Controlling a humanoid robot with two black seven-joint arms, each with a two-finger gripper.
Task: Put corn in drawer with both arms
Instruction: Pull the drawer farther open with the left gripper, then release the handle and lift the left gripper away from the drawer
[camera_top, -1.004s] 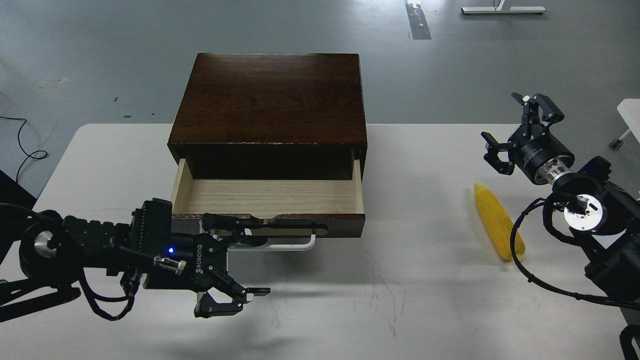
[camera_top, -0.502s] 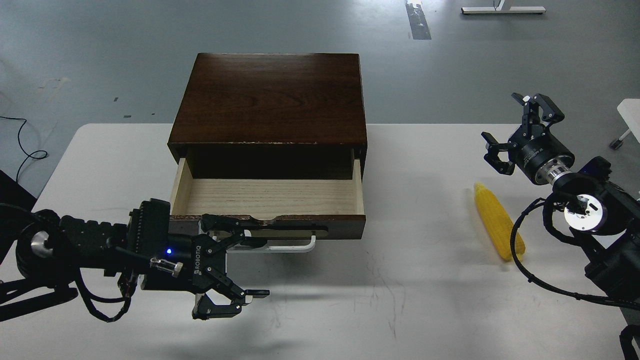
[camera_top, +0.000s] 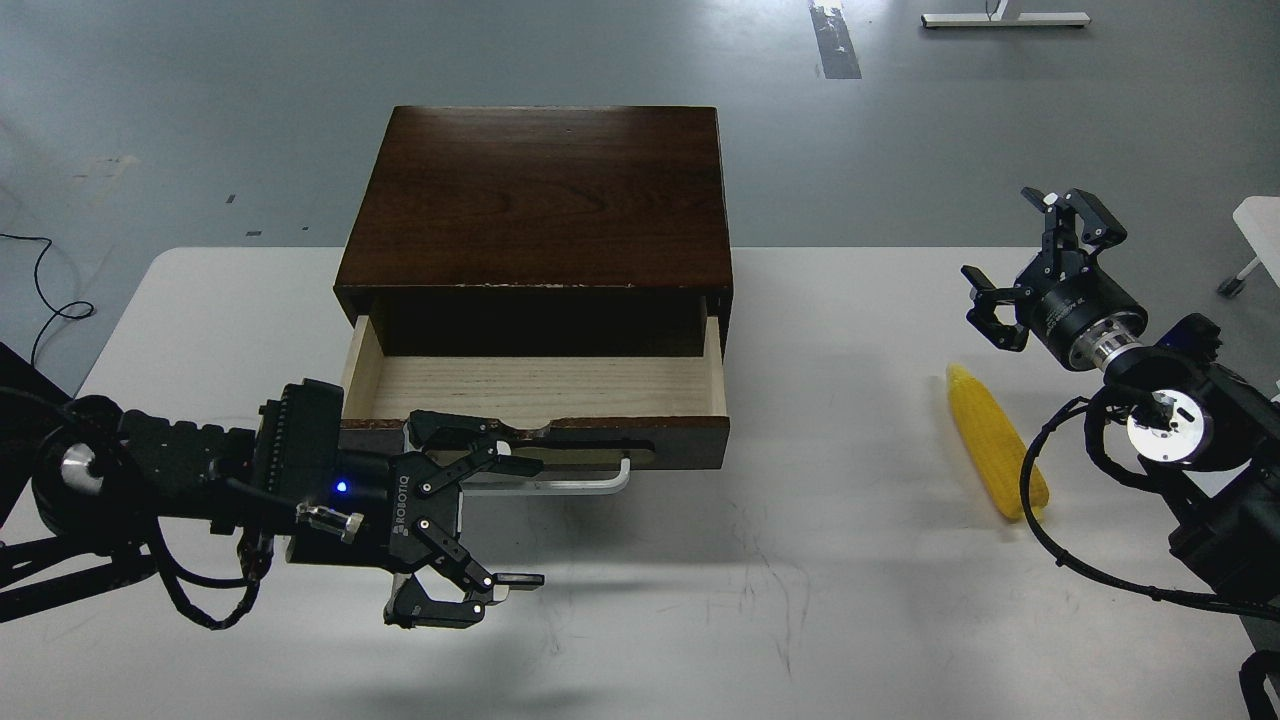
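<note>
The corn (camera_top: 996, 444) lies flat on the white table (camera_top: 800, 560), at roughly 3 o'clock from the drawer (camera_top: 535, 395) and well apart from it. Its tapered tip points toward 11 o'clock; its thick end points toward 5 o'clock, where a black cable (camera_top: 1040, 500) crosses in front of it.

The drawer is pulled out of the dark wood cabinet (camera_top: 540, 200). Its pale wood interior is exposed and holds nothing. The white bar handle (camera_top: 560, 483) runs along the dark front panel.

Right gripper (camera_top: 1030, 270): fingers spread wide, holding nothing. It hangs above the table at about 1 o'clock from the corn, near it but not touching.

Left gripper (camera_top: 500, 520): fingers spread wide, holding nothing. Its upper finger (camera_top: 460, 440) overlaps the left end of the drawer front just beside the handle; whether it touches cannot be told. Its lower finger (camera_top: 470, 590) hangs over bare table at 6 o'clock from the drawer front.
</note>
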